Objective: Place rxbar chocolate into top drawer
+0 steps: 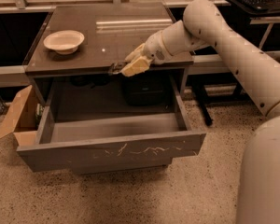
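Carrying bar (115, 69) in gripper (127, 69) at centre frame, level with front edge of table (107, 36). Grips with fingers closed on right end of bar, leaving dark left end sticking out toward left of frame. Hangs above rear part of open drawer (112, 149), pulled out across lower centre and lower left, scratched front panel nearest the camera. Keeps well apart from bowl (64, 41) at upper left and from box (15, 118) at left edge.

Handling, as judged:
- Likely light, flat and fairly stiff along its length.
- Probably slick in its wrapper, so apt to slide or pivot between pads under a pinch at one end.
- Suits a grip across the narrow width, near the middle, flat faces against pads.
- Tolerates firm pressure, being neither brittle nor easily crushed.
- Calls for a low release close to drawer floor rather than a drop from table height, to avoid a bounce or a skid against a wall.
- Risks little otherwise, given tall drawer sides for containment.
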Available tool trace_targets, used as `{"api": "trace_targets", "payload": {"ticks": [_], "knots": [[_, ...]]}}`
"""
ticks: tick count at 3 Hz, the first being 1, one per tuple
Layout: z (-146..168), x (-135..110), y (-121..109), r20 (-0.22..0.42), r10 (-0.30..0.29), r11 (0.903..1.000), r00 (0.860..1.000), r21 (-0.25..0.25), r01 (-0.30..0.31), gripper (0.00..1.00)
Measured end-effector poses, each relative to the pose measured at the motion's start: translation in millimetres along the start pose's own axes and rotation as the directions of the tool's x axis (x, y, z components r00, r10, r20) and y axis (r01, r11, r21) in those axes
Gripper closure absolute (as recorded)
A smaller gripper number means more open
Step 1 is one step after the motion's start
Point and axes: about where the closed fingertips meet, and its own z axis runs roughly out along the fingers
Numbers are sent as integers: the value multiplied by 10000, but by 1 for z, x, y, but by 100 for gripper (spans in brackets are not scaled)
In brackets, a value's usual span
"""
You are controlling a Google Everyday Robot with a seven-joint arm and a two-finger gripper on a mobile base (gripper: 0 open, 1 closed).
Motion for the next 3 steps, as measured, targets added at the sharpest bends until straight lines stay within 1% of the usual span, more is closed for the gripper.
{"api": "trace_targets", "payload": {"ticks": [1, 2, 3], "knots": [[24, 29, 24, -240, 504, 9966, 9984, -644, -518, 100], [29, 33, 28, -295, 554, 9955, 9980, -755, -575, 100], [40, 37, 31, -334, 675, 9921, 9972, -1038, -707, 100]]}}
